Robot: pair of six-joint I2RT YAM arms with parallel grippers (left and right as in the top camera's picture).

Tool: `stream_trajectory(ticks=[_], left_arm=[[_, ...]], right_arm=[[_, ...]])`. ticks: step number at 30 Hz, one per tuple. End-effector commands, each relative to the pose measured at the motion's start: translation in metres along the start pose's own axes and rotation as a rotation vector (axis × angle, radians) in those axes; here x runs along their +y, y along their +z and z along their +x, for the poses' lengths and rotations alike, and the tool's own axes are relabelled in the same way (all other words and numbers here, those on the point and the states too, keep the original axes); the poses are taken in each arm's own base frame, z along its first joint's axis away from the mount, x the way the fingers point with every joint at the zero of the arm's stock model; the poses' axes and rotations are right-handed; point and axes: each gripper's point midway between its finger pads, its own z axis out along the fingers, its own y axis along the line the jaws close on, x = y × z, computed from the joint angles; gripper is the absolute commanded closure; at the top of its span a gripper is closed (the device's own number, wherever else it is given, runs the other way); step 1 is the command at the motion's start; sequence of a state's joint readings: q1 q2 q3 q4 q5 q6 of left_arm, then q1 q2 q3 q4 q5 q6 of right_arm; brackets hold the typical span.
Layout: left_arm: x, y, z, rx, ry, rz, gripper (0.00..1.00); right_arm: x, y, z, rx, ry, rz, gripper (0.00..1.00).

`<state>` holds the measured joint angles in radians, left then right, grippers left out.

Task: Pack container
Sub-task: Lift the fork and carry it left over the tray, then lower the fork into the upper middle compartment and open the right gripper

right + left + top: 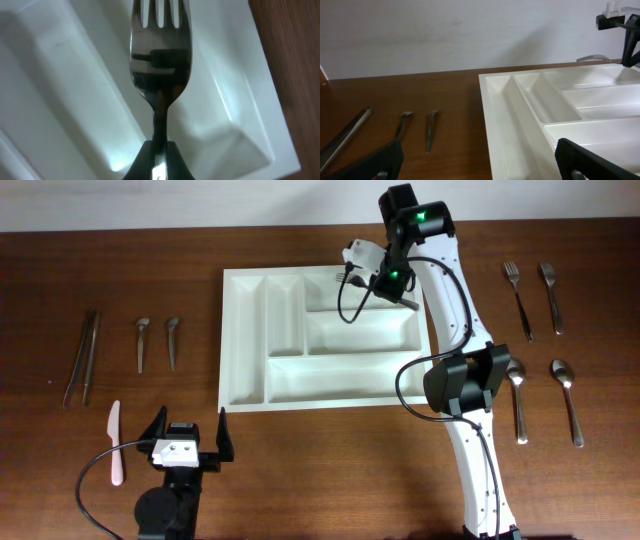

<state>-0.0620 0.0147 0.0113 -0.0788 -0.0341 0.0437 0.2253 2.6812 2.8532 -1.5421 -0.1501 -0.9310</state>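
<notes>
While left gripper [191,416] gapes wide, right gripper [159,151] pinches fork [160,65], over container [245,385].

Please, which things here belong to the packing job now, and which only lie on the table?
In the job: container, fork held in right gripper over it.
Lying about, maybe for later: two forks, two spoons, two small spoons, tongs, pink knife.

The overhead camera looks straight down on the whole table [300,490]. The left wrist camera sits low near the near edge, facing the far wall [420,35] across the left end of the cutlery tray [495,115], which the overhead view also shows. The right wrist camera looks closely along a fork [160,65] into the tray's far right corner.
</notes>
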Motion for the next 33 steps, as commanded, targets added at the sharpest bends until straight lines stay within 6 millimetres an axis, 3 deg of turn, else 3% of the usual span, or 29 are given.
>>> stream_trajectory(ticks=[1,8,16,31,33], left_arm=[[0.001,0.000,0.000,-0.002,-0.007,-0.001,0.01],[0.001,0.000,0.000,-0.002,-0.007,-0.001,0.01],[0.001,0.000,0.000,-0.002,-0.007,-0.001,0.01],[0.001,0.000,0.000,-0.002,-0.007,-0.001,0.01],[0.001,0.000,0.000,-0.002,-0.007,-0.001,0.01]], right_arm=[[0.005,0.002,-0.010,-0.051,-0.126,-0.025,0.96],[-0.008,0.031,-0.012,-0.064,-0.177,0.003,0.96],[-0.027,0.033,-0.028,-0.118,-0.196,0.086,0.96],[0.000,0.063,-0.008,-0.068,-0.173,-0.042,0.95],[0.000,0.063,-0.008,-0.067,-0.172,-0.044,0.87]])
